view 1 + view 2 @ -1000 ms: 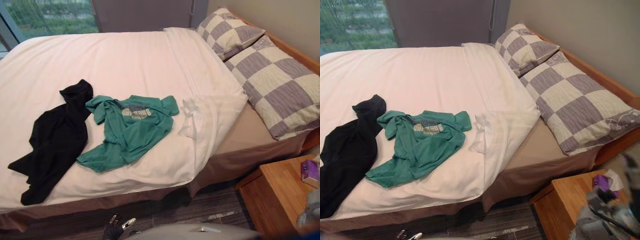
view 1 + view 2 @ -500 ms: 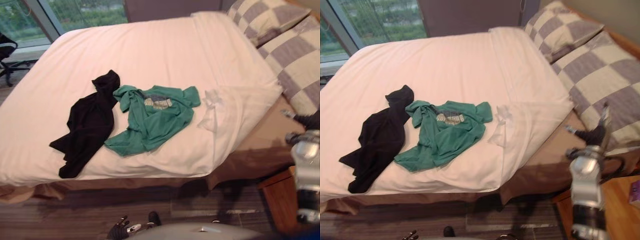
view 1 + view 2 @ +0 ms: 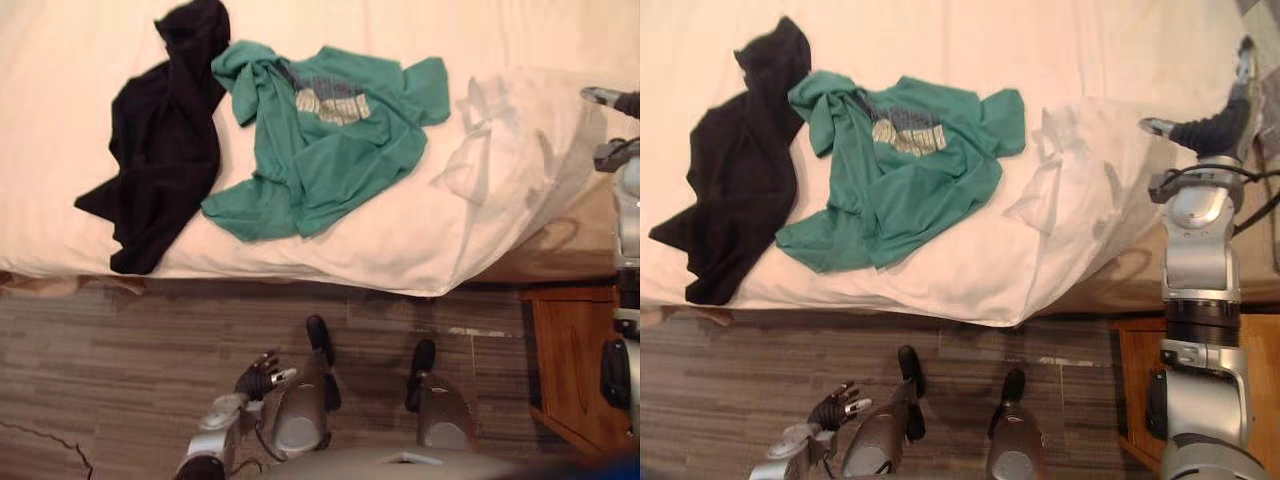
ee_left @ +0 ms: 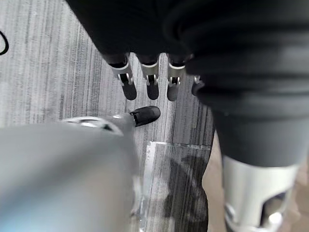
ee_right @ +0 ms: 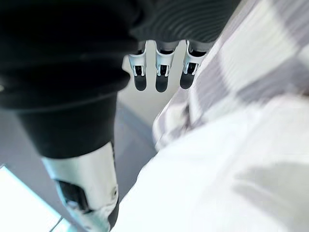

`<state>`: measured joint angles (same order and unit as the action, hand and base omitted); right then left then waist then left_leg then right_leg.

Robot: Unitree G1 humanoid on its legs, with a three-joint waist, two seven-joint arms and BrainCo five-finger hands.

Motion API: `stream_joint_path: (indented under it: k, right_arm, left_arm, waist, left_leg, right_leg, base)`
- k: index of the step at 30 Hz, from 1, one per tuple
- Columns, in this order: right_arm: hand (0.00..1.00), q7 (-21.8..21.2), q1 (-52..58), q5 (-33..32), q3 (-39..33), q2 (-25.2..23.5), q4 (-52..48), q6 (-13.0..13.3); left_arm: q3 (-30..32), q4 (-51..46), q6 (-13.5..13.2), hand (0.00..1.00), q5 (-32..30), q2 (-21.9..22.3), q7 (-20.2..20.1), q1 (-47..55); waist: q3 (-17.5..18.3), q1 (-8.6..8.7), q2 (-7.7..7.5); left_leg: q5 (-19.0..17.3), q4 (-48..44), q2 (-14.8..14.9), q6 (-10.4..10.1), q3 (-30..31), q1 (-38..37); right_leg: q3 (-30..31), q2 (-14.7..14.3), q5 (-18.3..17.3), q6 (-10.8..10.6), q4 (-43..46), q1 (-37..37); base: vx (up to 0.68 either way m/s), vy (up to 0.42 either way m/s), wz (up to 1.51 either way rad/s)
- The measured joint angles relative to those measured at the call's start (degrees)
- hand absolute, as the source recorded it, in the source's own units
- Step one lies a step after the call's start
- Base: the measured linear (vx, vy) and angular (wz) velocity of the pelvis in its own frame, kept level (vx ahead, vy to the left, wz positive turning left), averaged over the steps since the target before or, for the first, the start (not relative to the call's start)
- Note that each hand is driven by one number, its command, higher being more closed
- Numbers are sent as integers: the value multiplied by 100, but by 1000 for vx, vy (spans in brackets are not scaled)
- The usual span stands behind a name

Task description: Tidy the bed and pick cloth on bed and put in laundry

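A green T-shirt [image 3: 900,170] lies crumpled on the white duvet [image 3: 970,260] near the bed's front edge. A black garment [image 3: 730,170] lies beside it on its left, touching it. My right hand [image 3: 1212,130] is raised over the bed's right side, just past the duvet's turned-back corner [image 3: 1080,170], open and holding nothing; its straight fingers [image 5: 161,72] point toward a checked pillow [image 5: 251,72]. My left hand [image 3: 835,405] hangs low over the floor in front of the bed, open and empty, with relaxed fingers [image 4: 147,82].
A wooden nightstand [image 3: 575,360] stands at the lower right, beside the bed and under my right arm. Grey wood-look floor [image 3: 120,360] runs along the bed's front edge. The tan sheet [image 3: 1140,270] shows where the duvet is turned back.
The camera has tilted down toward the bed's front edge and the floor. My right hand has come down over the bed's right side. The clothes have not moved.
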<state>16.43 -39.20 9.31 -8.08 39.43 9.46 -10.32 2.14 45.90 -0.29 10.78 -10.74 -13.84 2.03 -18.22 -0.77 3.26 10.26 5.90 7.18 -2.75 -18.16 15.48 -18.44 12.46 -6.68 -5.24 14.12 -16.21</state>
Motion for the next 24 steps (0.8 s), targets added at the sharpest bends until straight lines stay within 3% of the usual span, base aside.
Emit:
stream_joint_path:
  k: [7,12,13,17,19,24]
  right_arm:
    - [0,-396,-388,12,272,-6,-89,-325]
    - [0,-416,-669,-28,403,-5,114,-590]
    - [100,-394,-709,-63,405,-4,175,-685]
    - [100,-229,-920,-139,355,21,185,-822]
    - [100,-217,-928,-137,155,138,198,-940]
    - [100,-223,-531,-268,-32,341,281,-843]
  left_arm:
    - [-1,-168,6,0,323,-310,-372,-574]
    - [10,-259,7,0,467,-526,-604,-1010]
    - [10,-388,10,0,580,-531,-615,-1026]
    - [3,-702,12,0,615,-521,-489,-1021]
    - [-1,-917,101,0,616,-496,-324,-1017]
    - [-41,-1181,240,0,614,-510,-332,-929]
  waist:
    - [-283,-29,-99]
    - [-433,-59,-94]
    - [-500,-52,-102]
    - [-593,-84,-99]
    - [-606,-179,-98]
    - [-609,-212,-105]
  left_leg:
    - [122,-4,-28,-23,-2,409]
    - [239,-7,-46,-33,-15,840]
    - [248,-7,-72,-23,-4,907]
    - [293,-8,-86,-6,23,1165]
    - [315,-9,-109,-4,49,1260]
    - [66,-637,-57,-44,-1,1342]
  right_leg:
    - [6,204,-186,32,617,-646]
    - [18,324,-277,90,1008,-1250]
    - [18,374,-352,93,1134,-1356]
    - [19,438,-479,139,1388,-1712]
    - [18,492,-579,150,1548,-1846]
    - [12,564,-630,170,1657,-1638]
  base:
    - [25,-16,9]
    - [-10,-26,6]
    - [-14,-47,13]
    - [-8,-56,11]
    - [14,-68,12]
    - [22,-64,11]
